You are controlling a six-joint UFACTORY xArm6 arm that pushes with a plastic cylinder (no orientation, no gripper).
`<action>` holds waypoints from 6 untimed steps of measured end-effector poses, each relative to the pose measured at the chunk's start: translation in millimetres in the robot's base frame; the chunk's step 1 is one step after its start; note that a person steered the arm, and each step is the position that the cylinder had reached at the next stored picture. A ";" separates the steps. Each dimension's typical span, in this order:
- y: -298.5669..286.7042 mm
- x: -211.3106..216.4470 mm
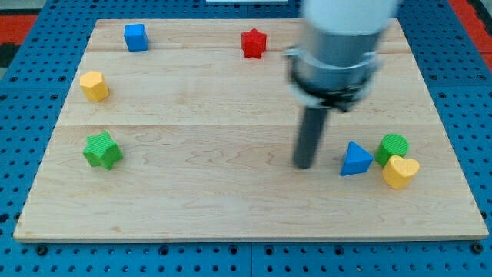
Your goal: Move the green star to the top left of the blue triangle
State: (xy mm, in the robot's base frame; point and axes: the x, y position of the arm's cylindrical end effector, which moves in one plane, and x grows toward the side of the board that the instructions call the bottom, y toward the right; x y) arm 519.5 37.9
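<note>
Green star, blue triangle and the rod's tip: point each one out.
green star [102, 150], camera view, centre of its top face
blue triangle [356, 159], camera view, middle of its top face
my tip [304, 165], camera view, rod's very end

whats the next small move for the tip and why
Probably slide my tip toward the view's left, past the green star. The star sits far left of the blue triangle, so it needs pushing rightward.

No writing, label, brand, number or sign can be read anywhere — not on the pale wooden bench [231, 192], not on the coloured blocks lying on it, not on the grey arm housing [338, 46] above the dark rod.
</note>
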 end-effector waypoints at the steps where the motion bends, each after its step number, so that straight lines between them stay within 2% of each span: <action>1: -94.5 49.6; 2: -203.0 59.6; 3: -312.8 45.0; 4: -341.2 6.8; 5: -277.9 -4.8; 6: -263.9 -24.3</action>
State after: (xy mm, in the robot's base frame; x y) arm 495.2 -226.0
